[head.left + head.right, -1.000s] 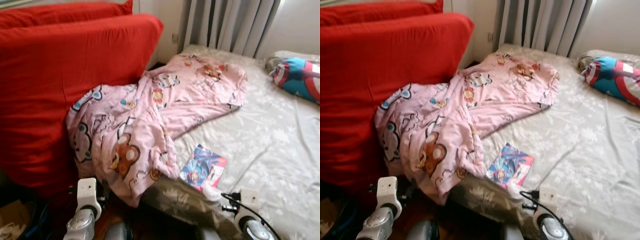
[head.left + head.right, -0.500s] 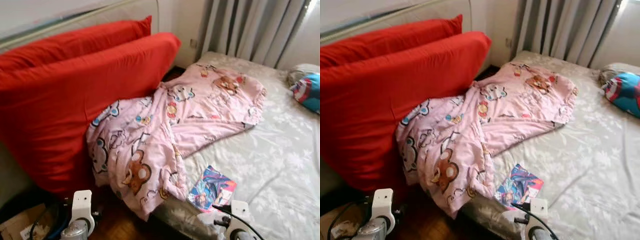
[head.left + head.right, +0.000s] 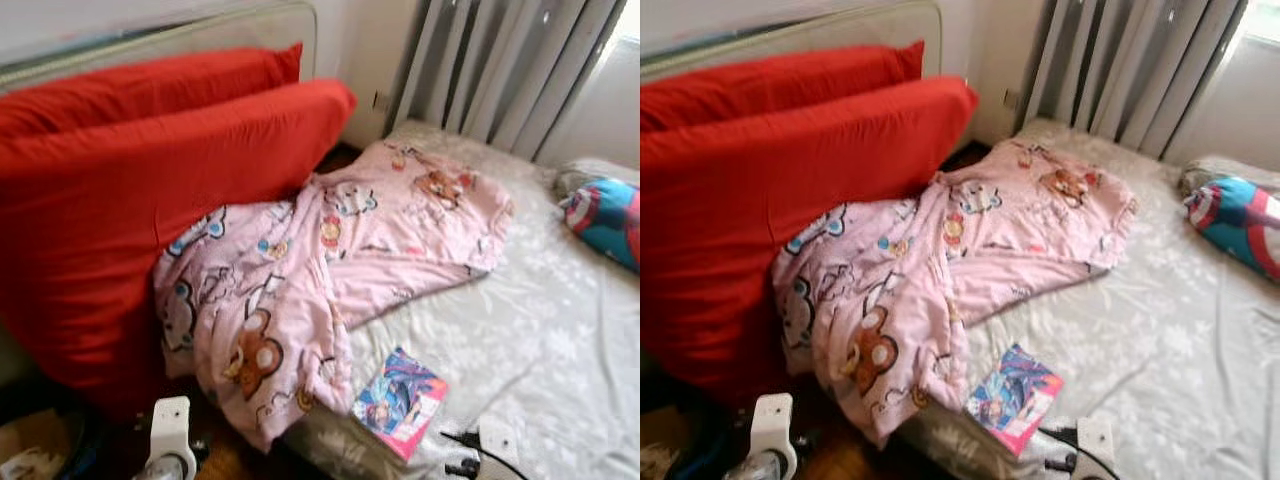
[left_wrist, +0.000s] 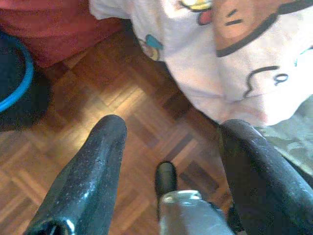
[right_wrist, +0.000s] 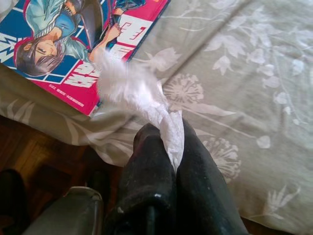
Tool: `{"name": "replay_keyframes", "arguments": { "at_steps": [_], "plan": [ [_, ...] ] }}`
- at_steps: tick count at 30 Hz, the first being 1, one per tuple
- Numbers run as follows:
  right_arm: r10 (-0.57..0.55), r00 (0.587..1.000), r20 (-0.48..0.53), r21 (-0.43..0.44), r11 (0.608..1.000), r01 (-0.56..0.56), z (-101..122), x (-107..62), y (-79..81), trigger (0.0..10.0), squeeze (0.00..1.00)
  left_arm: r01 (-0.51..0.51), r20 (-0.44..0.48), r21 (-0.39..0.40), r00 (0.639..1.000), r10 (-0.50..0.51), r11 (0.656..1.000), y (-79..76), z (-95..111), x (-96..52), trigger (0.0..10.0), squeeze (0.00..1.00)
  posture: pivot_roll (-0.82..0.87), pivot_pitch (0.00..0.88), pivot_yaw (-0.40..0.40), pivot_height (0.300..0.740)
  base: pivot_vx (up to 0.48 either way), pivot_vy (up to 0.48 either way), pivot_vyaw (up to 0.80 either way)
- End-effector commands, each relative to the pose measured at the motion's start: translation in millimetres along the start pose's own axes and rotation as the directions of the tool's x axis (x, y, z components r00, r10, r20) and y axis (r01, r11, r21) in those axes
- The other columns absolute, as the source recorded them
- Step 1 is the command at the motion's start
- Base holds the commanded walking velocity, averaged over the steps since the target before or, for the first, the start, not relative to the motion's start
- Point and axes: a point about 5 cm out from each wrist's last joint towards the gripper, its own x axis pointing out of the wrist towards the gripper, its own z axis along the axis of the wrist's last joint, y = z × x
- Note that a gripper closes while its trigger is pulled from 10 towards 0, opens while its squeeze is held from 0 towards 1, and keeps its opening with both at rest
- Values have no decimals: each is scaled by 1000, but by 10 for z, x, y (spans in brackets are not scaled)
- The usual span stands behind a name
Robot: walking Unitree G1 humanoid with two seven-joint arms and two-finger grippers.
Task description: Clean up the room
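Observation:
A pink cartoon-print blanket point(image 3: 300, 290) lies crumpled across the bed point(image 3: 540, 330), and its near end hangs over the edge toward the floor. A bright comic magazine point(image 3: 400, 402) lies flat by the bed's front edge. In the right wrist view my right gripper point(image 5: 168, 142) is shut on a crumpled white tissue point(image 5: 137, 93), held just over the sheet beside the magazine point(image 5: 73, 49). My left gripper point(image 4: 168, 137) is open and holds nothing, high above the parquet floor point(image 4: 98, 107) beside the blanket's hanging edge point(image 4: 234, 63).
Two big red cushions point(image 3: 130, 190) lean against the wall at the left of the bed. A blue, red and white shield-print pillow point(image 3: 610, 215) lies at the far right. Grey curtains point(image 3: 500, 70) hang behind. A dark bin with a blue rim stands on the floor.
The whole picture has shifted as the camera moved, and both wrists now sit lower in the eye views. Blanket, magazine and cushions keep their places on and beside the bed.

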Motion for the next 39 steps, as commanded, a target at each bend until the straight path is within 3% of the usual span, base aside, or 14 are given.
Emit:
{"name": "replay_keyframes", "arguments": {
  "at_steps": [1,10,15,17,23,27,33,39],
  "plan": [
    [-17,1000,-1,15,1000,17,-10,-10,-72,10000,0,-2,-3,-16,1000,2,1000,-26,35,13,10000,0,46,0,-141,740,0,0,0],
    [-5,1000,-15,18,1000,6,-76,-21,-45,10000,0,10,3,9,1000,-10,1000,-39,129,35,10000,0,13,0,-114,740,0,0,0],
    [0,1000,-30,2,1000,0,-120,-33,-71,10000,0,16,-15,21,1000,-16,1000,-51,58,22,10000,0,19,0,-85,740,0,0,0],
    [-36,999,-38,34,999,37,-151,-45,-122,10000,0,-2,-50,13,999,3,1000,-21,-69,-5,10000,0,13,0,-54,740,0,0,0],
    [-55,997,-48,56,997,57,-187,-54,-141,10000,0,-12,-72,6,997,12,1000,-13,-159,-27,10000,0,-2,0,-60,740,0,0,0],
    [-22,997,-71,-26,999,20,-239,-78,-201,10000,0,2,-94,-21,996,-4,1000,-98,-279,-58,10000,0,-4,0,-85,740,0,0,0],
    [-12,998,-56,-79,997,7,-209,-77,-213,10000,0,1,-115,-21,993,-3,1000,-36,-366,-86,10000,0,-3,0,-80,740,0,52,217],
    [-13,998,-60,-45,999,10,-226,-79,-207,10000,0,9,-130,0,991,-9,1000,-20,-418,-103,10000,0,-4,0,-75,740,0,409,400]
  ]
}}
